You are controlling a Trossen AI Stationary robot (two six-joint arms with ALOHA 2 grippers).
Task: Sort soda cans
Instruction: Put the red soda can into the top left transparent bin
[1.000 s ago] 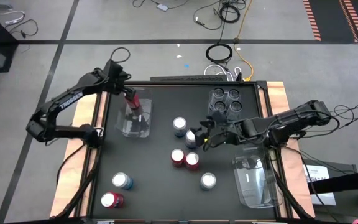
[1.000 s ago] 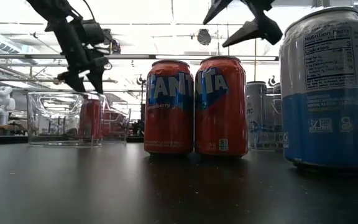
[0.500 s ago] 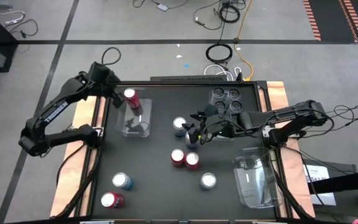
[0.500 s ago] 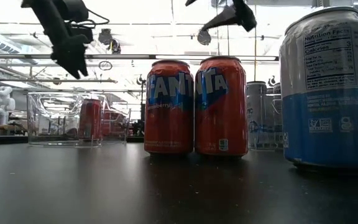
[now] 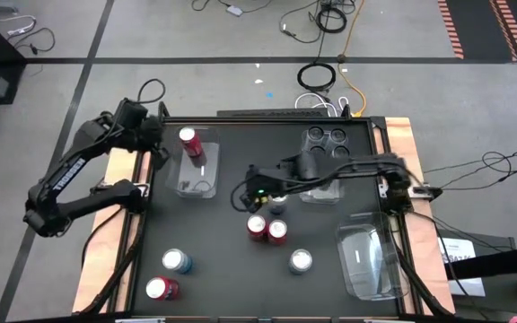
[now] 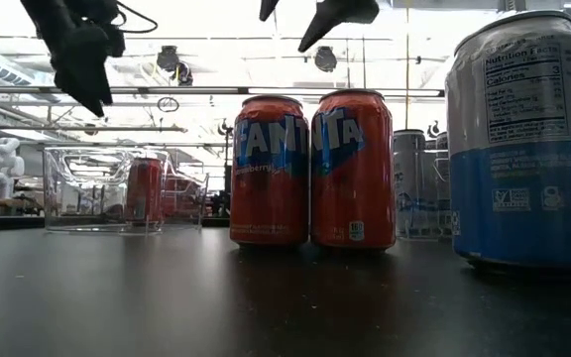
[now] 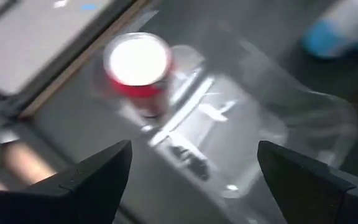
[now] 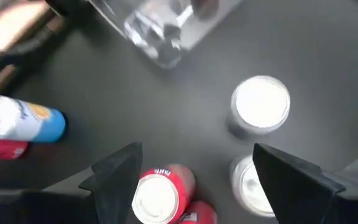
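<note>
Stretching farther across the table, the right gripper (image 5: 243, 196) now hovers empty with fingers spread at 9 o'clock of two blue-and-silver cans (image 5: 275, 202). Left gripper (image 5: 153, 144), withdrawn and likewise open, sits at 9 o'clock of a red can (image 5: 188, 137) standing in a clear tray (image 5: 196, 175).

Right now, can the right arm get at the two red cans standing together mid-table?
Probably yes. The right gripper hangs open above the table just beyond the red pair, with nothing over their tops. A blue-and-silver can stands close beside them, which could crowd the fingers.
</note>
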